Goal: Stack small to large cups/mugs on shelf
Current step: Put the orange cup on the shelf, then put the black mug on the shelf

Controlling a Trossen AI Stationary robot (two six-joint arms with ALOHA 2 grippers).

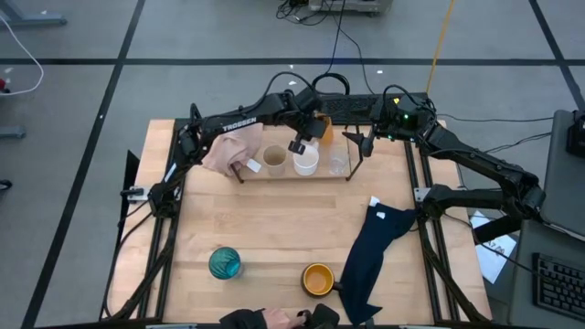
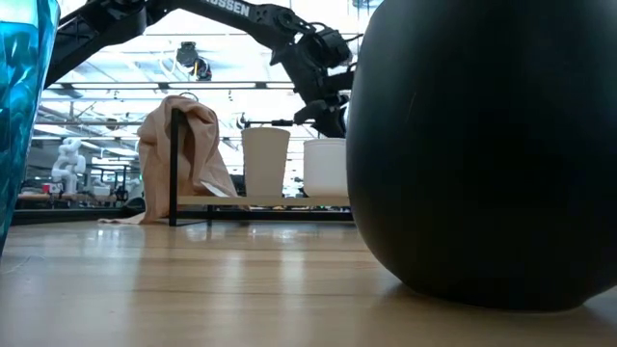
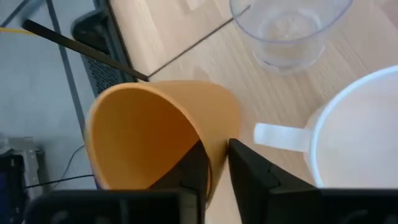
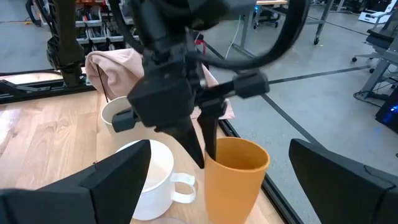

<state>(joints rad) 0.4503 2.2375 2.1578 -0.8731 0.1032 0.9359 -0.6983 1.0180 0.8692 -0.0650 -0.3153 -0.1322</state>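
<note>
Two grippers work at the shelf (image 1: pixel 294 175): left gripper (image 4: pixel 202 152) pinches the small orange cup's (image 4: pixel 234 177) rim (one finger inside), just beside the white mug (image 4: pixel 152 180) on the shelf; right gripper (image 1: pixel 363 144) hovers open near the shelf's end.

The high view looks straight down on the whole table (image 1: pixel 274 228); the low view sits at tabletop level. Both wrist views closely share the small orange cup (image 3: pixel 155 137) and white mug (image 4: pixel 152 177).
</note>
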